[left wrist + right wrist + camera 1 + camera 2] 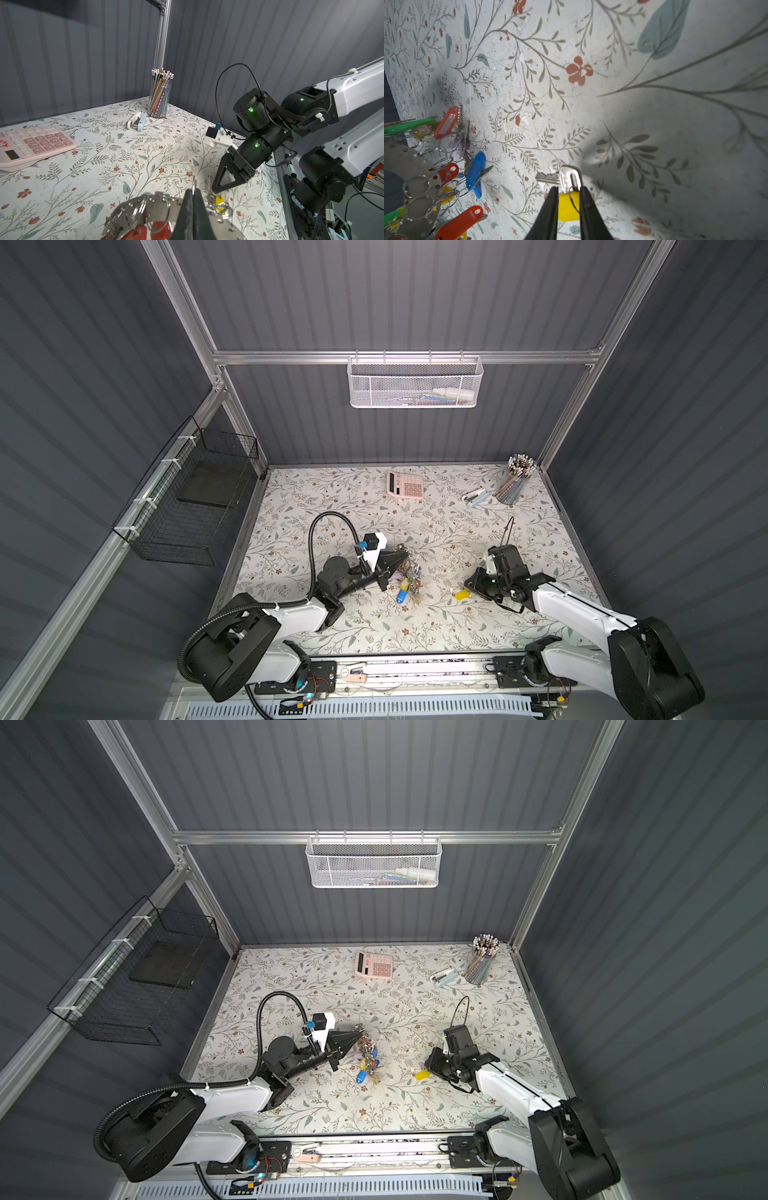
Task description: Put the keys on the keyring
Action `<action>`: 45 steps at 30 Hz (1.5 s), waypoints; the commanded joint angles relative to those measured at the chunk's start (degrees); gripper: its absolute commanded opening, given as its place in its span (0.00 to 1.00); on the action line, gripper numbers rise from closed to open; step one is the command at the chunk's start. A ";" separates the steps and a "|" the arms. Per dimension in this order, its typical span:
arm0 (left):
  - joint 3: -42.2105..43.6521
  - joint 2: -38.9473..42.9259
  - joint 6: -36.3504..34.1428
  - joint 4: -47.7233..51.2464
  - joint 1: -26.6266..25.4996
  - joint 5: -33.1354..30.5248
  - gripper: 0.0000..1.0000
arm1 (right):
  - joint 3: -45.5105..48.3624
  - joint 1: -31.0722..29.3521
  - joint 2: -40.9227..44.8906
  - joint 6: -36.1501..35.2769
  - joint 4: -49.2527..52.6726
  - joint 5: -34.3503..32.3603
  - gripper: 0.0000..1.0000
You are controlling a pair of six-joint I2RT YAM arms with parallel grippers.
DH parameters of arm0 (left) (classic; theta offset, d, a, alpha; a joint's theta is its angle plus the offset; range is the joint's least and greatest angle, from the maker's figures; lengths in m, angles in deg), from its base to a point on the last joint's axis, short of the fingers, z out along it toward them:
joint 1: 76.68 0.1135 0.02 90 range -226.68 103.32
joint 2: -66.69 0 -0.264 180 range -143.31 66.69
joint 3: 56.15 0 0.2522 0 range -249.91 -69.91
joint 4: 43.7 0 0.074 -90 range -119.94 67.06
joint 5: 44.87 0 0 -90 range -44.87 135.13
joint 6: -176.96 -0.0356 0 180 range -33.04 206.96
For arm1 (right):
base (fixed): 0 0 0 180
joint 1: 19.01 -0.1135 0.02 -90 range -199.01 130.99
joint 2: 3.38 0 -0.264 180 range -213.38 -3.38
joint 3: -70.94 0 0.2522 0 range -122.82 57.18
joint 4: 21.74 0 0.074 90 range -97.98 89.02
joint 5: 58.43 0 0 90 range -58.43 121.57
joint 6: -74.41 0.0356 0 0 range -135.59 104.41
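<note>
- Over the table point(436, 626), in both top views, we see the left end effector point(405, 557) near the middle. Its black fingers meet on the keyring point(409, 572), where keys point(402, 594) with coloured tags crowd in a tight bunch.
- To the right, the right end effector point(469, 588) sits low, just beside the loose key point(462, 594) with its yellow tag, apart from the keyring. From up here we cannot read how wide its fingers stand.
- A calculator point(405, 484), a stapler point(476, 496) and a pencil cup point(512, 485) sit toward the far edge.
- From the left wrist view we get what the top views hide. The left end effector point(193, 192) is pressed shut on the flat metal of the keyring point(158, 207), with split rings and red tags below it. Beyond it, the right end effector point(215, 189) points down next to the yellow tag.
- From the right wrist view we see the gap itself. The right end effector point(569, 190) is narrow, one finger on each side of the yellow tag point(568, 205), which fills the space between them. The silver blade pokes out ahead.
- We cannot tell whether the fingers already pinch the tag.
- At this view's edge, the keyring point(406, 160) carries red, blue and green tags.
</note>
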 commanded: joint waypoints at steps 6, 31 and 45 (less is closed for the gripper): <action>-1.47 0.03 0.70 -6.59 -0.22 0.93 0.00 | 0.83 0.28 -0.56 -0.34 1.24 -1.54 0.16; -1.49 0.26 0.50 -6.46 -0.22 1.02 0.00 | 1.24 0.30 1.09 -1.29 2.66 -2.89 0.02; -3.17 5.33 -4.29 3.75 -0.23 0.41 0.00 | -2.85 0.04 13.85 -9.96 -0.02 0.16 0.00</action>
